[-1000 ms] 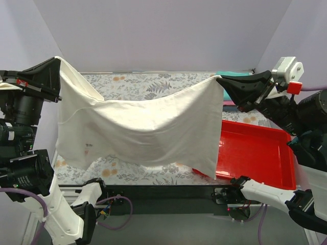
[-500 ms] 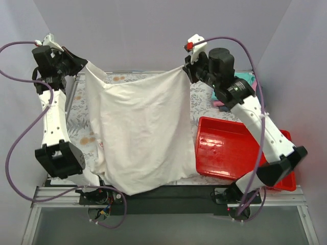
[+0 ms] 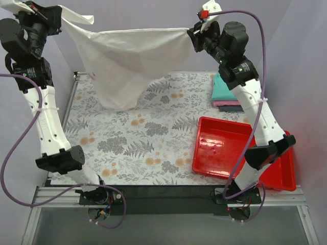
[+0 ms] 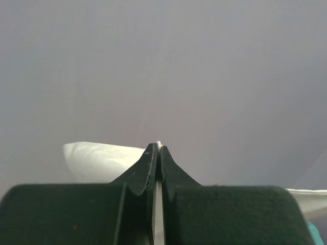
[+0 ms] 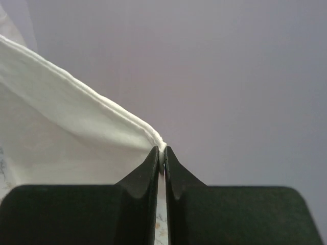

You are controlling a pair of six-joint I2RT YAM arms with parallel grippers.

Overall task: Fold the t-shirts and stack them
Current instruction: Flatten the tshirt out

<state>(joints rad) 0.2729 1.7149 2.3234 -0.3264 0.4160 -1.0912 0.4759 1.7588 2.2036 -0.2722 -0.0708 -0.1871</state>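
Backdrop: plain lilac walls around a floral table [image 3: 148, 143], with a red tray [image 3: 225, 148] at its near right.
White tee [image 3: 130, 56]: in the air, well beyond the tray and to its left. It is stretched between both arms above the table's far edge, and its lower part hangs a little left of centre.
Left gripper [image 3: 50, 16]: clamped on one top corner. The wrist view shows the jaws pressed together with white cloth between them.
Right gripper [image 3: 192, 37]: pinched shut on the other top corner, with the hem running off its tips.
Folded stack [image 3: 228, 92]: teal over pink, just beyond the tray.
Key relation: the held edge runs left to right between the grippers, and the body hangs below them.
Next move: probably both arms lowering together to lay the tee flat, left of the tray.
Nearer arm: the right one is closer to the stack.
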